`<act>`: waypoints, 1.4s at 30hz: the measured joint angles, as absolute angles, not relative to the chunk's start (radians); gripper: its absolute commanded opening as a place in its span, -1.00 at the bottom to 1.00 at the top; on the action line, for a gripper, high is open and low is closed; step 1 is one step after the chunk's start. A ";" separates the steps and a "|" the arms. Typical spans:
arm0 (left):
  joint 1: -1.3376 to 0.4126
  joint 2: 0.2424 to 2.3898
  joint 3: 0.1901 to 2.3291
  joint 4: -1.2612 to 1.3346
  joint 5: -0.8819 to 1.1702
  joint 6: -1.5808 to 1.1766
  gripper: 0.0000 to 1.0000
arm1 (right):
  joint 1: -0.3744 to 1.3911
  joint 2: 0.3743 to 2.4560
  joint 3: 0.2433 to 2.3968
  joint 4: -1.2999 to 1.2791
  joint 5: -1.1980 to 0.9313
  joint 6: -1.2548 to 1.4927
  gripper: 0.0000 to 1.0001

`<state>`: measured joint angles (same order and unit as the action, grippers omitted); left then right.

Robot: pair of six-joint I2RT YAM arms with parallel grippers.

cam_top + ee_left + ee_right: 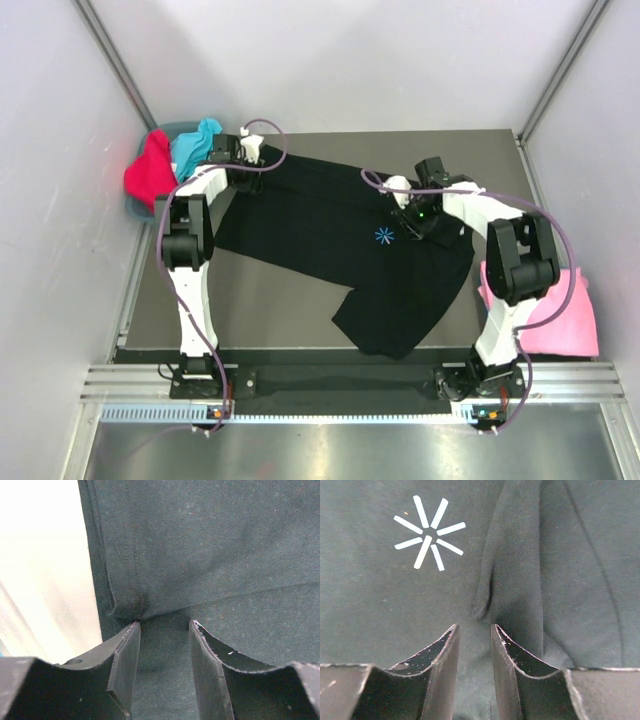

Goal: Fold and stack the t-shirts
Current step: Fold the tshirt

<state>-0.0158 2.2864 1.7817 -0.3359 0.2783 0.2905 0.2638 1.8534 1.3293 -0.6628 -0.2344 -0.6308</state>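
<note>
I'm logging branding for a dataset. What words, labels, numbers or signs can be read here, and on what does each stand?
No readable words or numbers in any view.
The only sign: a light-blue starburst logo with no lettering, on the chest of the black t-shirt.

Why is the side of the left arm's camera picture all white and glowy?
Left wrist view: the bright patch beside the black t-shirt is overexposed, washed to cream with no detail, probably because the camera adjusts to the dark cloth. Right wrist view: even light, the starburst logo sharp. Top view: soft light, no glare on the shirt.
</note>
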 measured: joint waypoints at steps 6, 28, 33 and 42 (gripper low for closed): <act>-0.016 2.286 1.782 -0.336 0.271 0.291 -0.02 | 0.256 1.928 1.360 -0.658 -0.234 -0.626 -0.37; -0.015 2.286 1.782 -0.336 0.256 0.295 -0.02 | 0.265 1.886 1.401 -0.691 -0.209 -0.636 -0.92; -0.014 2.286 1.782 -0.336 0.266 0.310 -0.02 | 0.341 1.780 1.388 -0.703 -0.198 -0.627 -0.94; 0.015 2.274 1.752 -0.309 0.299 0.317 -0.02 | 0.440 1.732 1.304 -0.726 -0.165 -0.623 -0.99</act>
